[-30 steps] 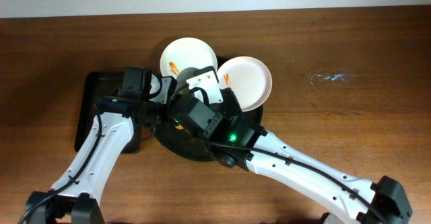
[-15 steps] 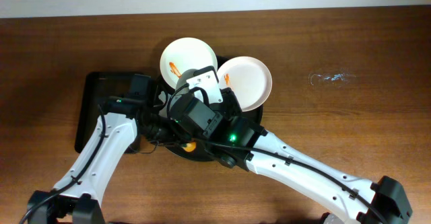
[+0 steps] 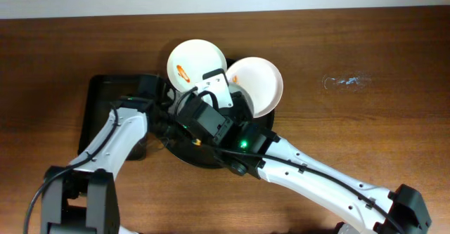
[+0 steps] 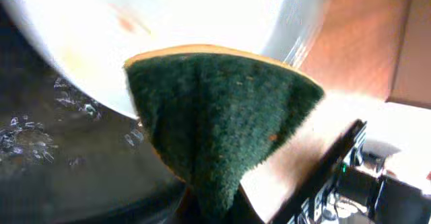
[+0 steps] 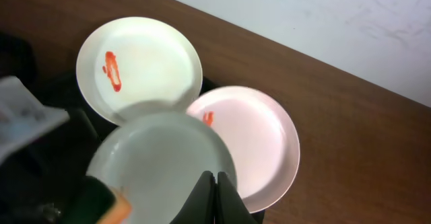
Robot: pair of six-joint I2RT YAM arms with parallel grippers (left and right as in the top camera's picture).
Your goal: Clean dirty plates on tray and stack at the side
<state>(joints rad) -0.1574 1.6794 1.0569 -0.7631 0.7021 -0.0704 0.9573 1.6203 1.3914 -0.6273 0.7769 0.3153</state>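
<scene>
Three white dirty plates show in the right wrist view. One with an orange smear (image 5: 138, 66) lies at the back, a second (image 5: 252, 140) to its right, both on the round black tray (image 3: 184, 152). My right gripper (image 5: 215, 187) is shut and empty above the third plate (image 5: 158, 163), which lies on the tray. My left gripper (image 4: 215, 212) is shut on a green and yellow sponge (image 4: 222, 116), which is held above that white plate (image 4: 175, 29). From overhead the third plate is mostly hidden under my right wrist (image 3: 211, 93).
A rectangular black tray (image 3: 98, 107) lies left of the round one, under my left arm. A small wet patch (image 3: 344, 81) marks the bare wood table at the right. The table's far edge meets a pale wall.
My left gripper has moved only a little, keeping the sponge over the round tray. The right arm has stayed almost still.
</scene>
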